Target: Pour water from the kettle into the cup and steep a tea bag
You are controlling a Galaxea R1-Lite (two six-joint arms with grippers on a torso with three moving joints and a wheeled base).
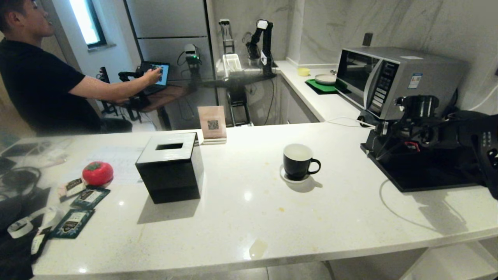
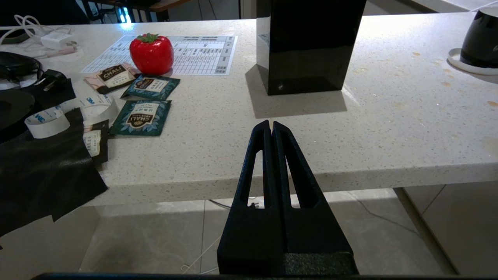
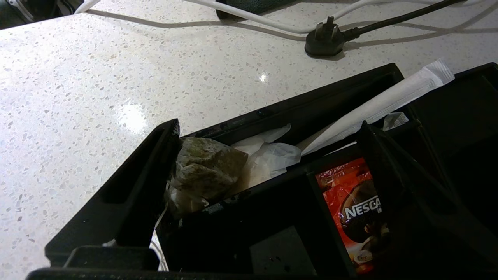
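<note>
Tea bag (image 3: 206,167) in black organiser (image 3: 295,109) compartment – Nescafé sachet (image 3: 356,210) alongside.

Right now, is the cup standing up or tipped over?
Standing up. The cup sits upright on its saucer, mouth facing up.

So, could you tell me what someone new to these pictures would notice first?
Probably the cup, black with a white inside, on its saucer alone at the middle of the white counter, with a black cube tissue box to its left. Next, the right gripper, open over a black organiser tray at the counter's right end, its fingers either side of the tea bag.
</note>
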